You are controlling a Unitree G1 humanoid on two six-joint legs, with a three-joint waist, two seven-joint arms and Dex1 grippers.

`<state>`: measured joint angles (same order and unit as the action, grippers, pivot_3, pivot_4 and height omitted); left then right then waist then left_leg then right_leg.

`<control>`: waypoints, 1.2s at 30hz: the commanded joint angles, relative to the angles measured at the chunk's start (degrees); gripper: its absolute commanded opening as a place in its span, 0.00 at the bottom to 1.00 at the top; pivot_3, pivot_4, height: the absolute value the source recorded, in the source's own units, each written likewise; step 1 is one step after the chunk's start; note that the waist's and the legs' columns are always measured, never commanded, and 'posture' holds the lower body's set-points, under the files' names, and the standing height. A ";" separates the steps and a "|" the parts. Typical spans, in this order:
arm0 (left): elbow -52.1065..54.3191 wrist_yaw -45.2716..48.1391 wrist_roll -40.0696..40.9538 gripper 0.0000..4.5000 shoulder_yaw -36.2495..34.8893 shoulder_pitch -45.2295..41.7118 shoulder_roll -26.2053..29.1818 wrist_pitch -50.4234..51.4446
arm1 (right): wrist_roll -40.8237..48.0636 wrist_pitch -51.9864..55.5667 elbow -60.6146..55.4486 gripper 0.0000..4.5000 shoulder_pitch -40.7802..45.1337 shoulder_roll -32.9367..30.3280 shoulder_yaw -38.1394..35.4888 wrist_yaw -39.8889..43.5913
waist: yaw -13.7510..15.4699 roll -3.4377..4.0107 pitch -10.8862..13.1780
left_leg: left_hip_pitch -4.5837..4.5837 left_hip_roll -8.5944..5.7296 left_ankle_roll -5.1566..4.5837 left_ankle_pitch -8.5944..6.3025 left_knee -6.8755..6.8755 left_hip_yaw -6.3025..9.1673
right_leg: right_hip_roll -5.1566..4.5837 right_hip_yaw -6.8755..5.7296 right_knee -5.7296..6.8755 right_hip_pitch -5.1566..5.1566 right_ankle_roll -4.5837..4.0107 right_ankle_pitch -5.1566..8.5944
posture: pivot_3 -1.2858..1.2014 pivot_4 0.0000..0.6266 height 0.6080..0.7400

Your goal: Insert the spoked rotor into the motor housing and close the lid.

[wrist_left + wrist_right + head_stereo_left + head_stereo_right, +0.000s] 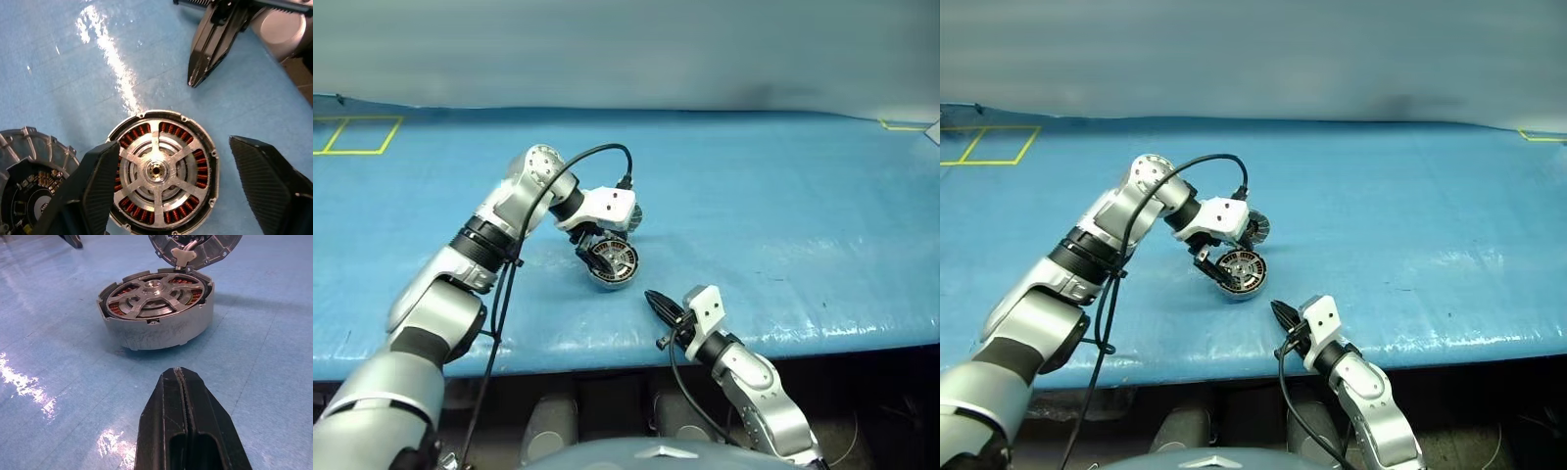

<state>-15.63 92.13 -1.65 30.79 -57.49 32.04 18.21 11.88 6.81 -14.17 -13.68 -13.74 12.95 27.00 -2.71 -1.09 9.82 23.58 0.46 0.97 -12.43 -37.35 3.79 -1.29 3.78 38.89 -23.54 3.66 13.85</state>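
Note:
The motor housing (156, 335), a round grey cup, sits on the blue table. The spoked rotor (156, 171) lies flat inside it, its silver spokes and hub over the copper windings. The lid (195, 247) stands tilted up on its hinge at the housing's far side, with its ribbed inner face (29, 181) showing. My left gripper (588, 257) hangs open just above the housing, its fingers (93, 196) spread to either side and holding nothing. My right gripper (656, 302) is shut and empty, low near the table's front edge, pointing at the housing.
The blue sheet on the table (783, 196) is glossy and wrinkled. Yellow tape marks (357, 135) lie at the far left, with another (901, 125) at the far right. A black cable (597, 152) arcs over my left wrist. The front edge (803, 338) runs just below my right gripper.

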 commanded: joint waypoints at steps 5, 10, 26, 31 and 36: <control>14.90 -2.35 9.28 0.20 -7.84 11.22 6.55 6.86 | -1.45 6.48 -7.54 0.00 4.45 -2.16 -0.69 -1.60 | -0.27 0.04 -0.01 | -0.01 -0.01 0.00 0.00 -0.02 -0.05 | -0.03 0.06 0.00 0.02 -0.07 0.04 | 0.52 0.24 1.00; 24.41 -11.21 13.57 0.01 -15.10 24.42 6.96 9.15 | -3.28 15.79 -10.75 0.00 10.92 -3.73 -0.35 -3.44 | -0.07 0.03 -0.01 | -0.01 0.00 0.00 0.00 -0.05 -0.01 | -0.04 0.04 0.02 0.01 -0.06 0.02 | 0.52 0.24 1.00; 40.10 -36.19 20.41 0.01 -28.04 55.97 -3.02 0.03 | -6.96 30.32 -2.58 0.00 33.86 1.21 8.31 -1.81 | 0.64 0.01 -0.03 | -0.04 -0.02 0.00 0.00 -0.06 -0.08 | -0.11 0.05 -0.06 0.04 -0.06 -0.10 | 0.52 0.24 1.00; 40.65 -38.84 20.06 0.01 -26.49 60.72 -3.48 -1.47 | -7.60 29.03 3.44 0.00 34.15 2.17 10.44 -0.37 | 0.57 0.02 -0.04 | -0.07 0.00 0.01 0.00 -0.05 -0.10 | -0.10 0.05 -0.07 0.05 -0.10 -0.09 | 0.52 0.24 1.00; 40.88 -39.75 21.52 0.01 -25.80 61.34 -3.51 -1.11 | -8.01 28.50 7.14 0.00 32.69 2.02 11.05 0.25 | 0.51 0.01 -0.06 | -0.16 0.02 0.01 0.00 -0.05 -0.16 | -0.09 0.05 -0.07 0.12 -0.13 -0.09 | 0.52 0.24 1.00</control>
<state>22.61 52.59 18.80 4.99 4.02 28.70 18.09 4.11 35.18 -8.13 19.90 -11.66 23.66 26.75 -2.20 -1.07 9.76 23.38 0.49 0.98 -12.43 -37.40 3.60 -1.38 3.83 38.81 -23.39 3.53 13.77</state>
